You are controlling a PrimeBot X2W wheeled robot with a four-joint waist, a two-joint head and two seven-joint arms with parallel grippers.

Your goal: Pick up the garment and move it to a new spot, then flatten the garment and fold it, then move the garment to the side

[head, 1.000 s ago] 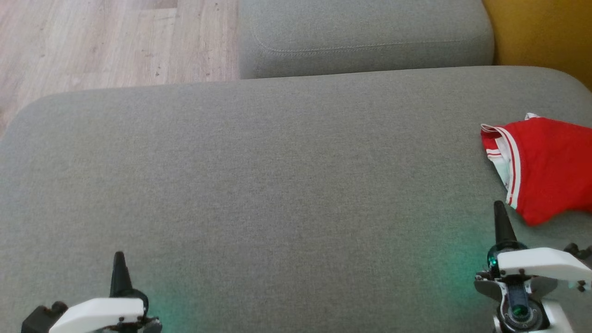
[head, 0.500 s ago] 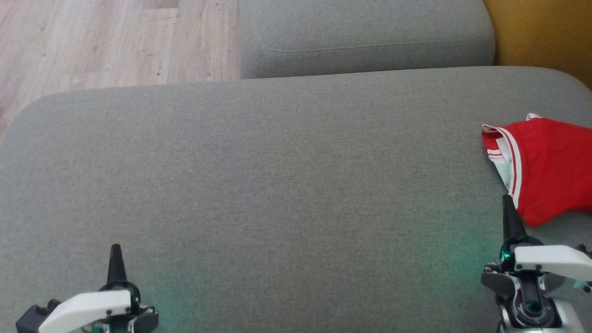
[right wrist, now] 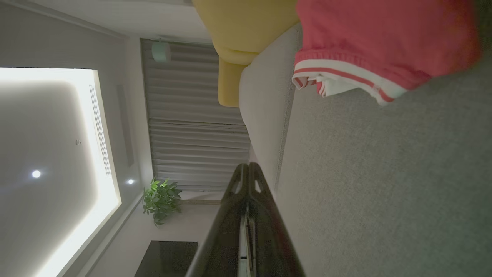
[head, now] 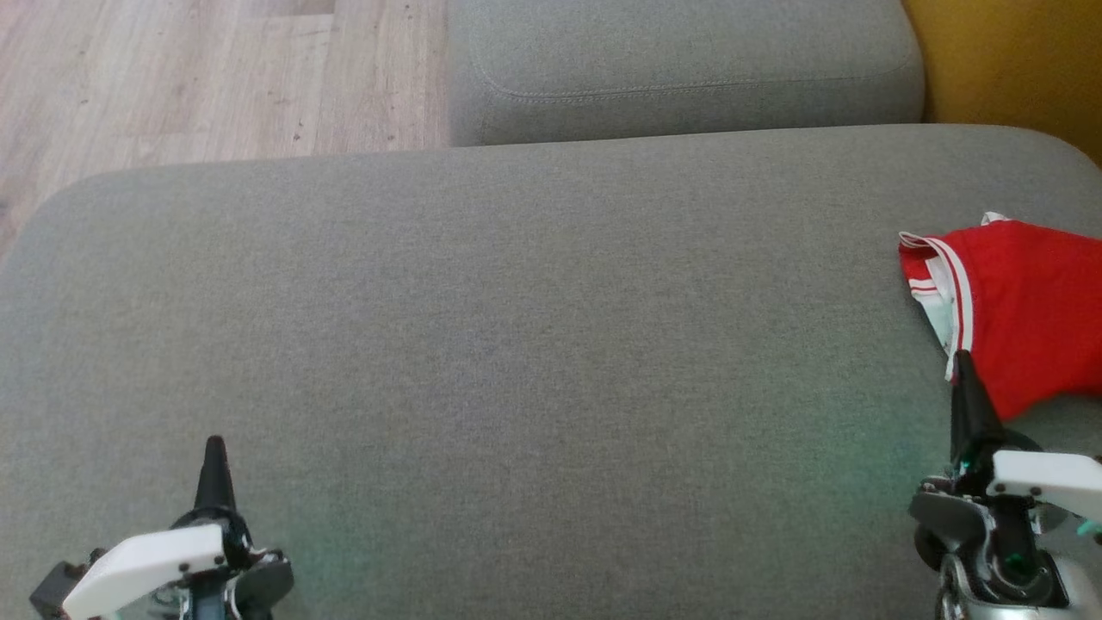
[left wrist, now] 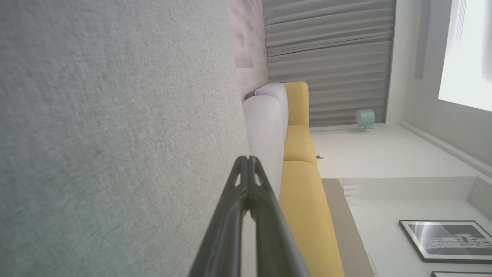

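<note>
A red garment (head: 1029,306) with white-striped trim lies crumpled at the right edge of the grey cushion (head: 516,327), partly cut off by the frame; the right wrist view shows the garment (right wrist: 369,42) at its top. My right gripper (head: 962,366) is shut and empty, its tip just at the garment's near lower edge; whether it touches is unclear. In the right wrist view its fingers (right wrist: 248,169) meet at the tip. My left gripper (head: 213,449) is shut and empty at the lower left, over bare cushion, fingers (left wrist: 248,161) pressed together in its wrist view.
A second grey cushion (head: 680,69) lies behind the big one. Wooden floor (head: 207,77) is at the upper left and a yellow sofa part (head: 1007,60) at the upper right. The wide cushion's middle is bare fabric.
My right gripper has moved right and forward toward the garment's near edge. My left gripper has crept forward a little. The garment lies as before.
</note>
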